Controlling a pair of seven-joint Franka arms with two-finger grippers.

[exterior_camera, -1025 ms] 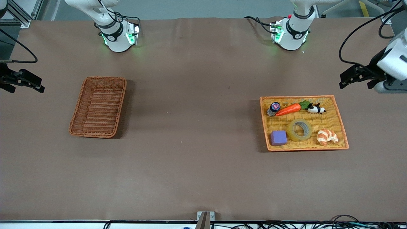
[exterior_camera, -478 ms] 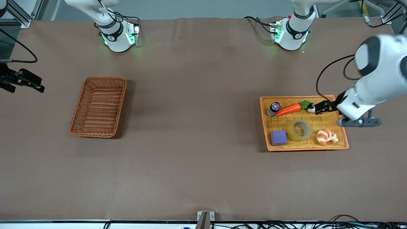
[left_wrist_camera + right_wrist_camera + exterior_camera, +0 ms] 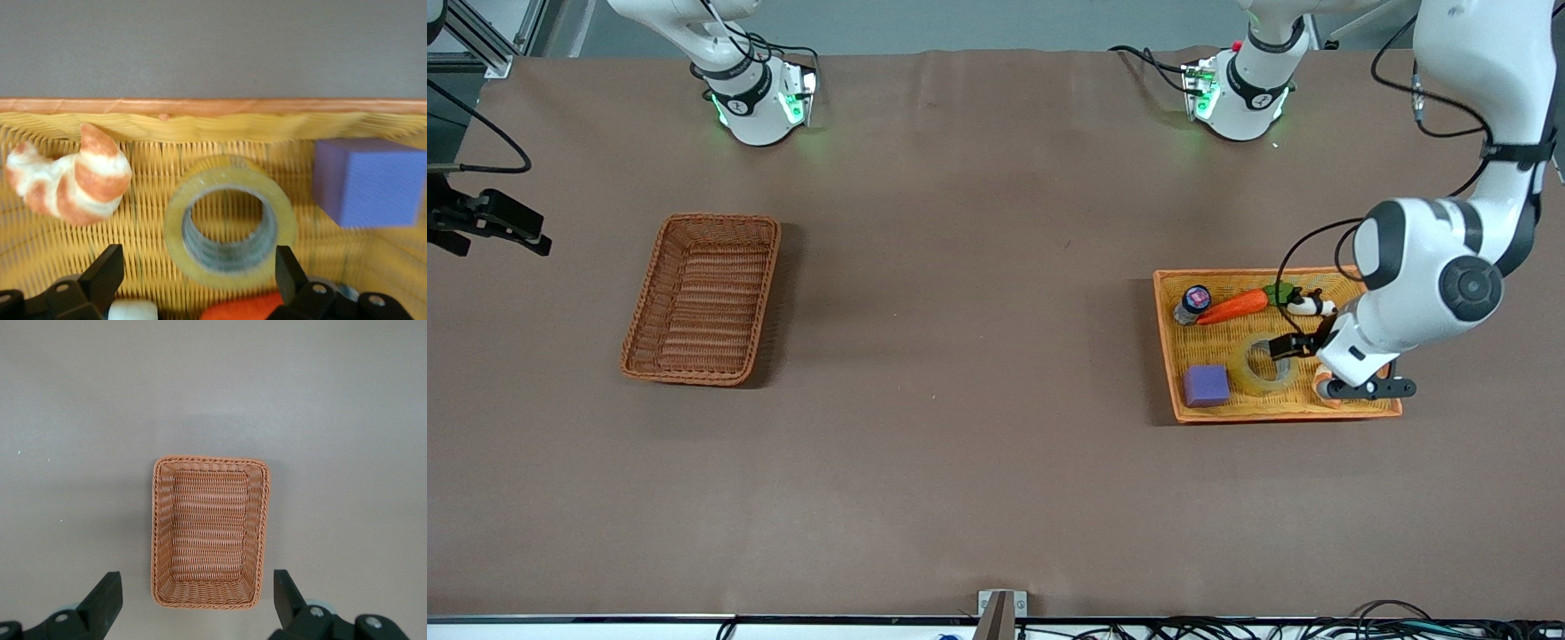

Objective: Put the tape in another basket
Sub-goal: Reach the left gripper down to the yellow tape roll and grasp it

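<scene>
The left gripper hangs over the tape, jaws spread wide, gripping nothing. The tape lies flat in the yellow tray, hole upward, beside the purple block. The right gripper waits released above the basket.

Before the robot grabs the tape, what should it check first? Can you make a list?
1. Left claw open: ok, its fingers are spread wide.
2. Claw lined up with the tape: ok, the roll sits between the fingers in the left wrist view.
3. Tape free to lift: ok, it lies flat in the yellow tray, apart from the croissant and purple block.
4. Claw low enough to grip: not yet.
5. The basket has room: ok, nothing in it.
6. Right claw out of the way: ok, waiting high over the basket.
</scene>
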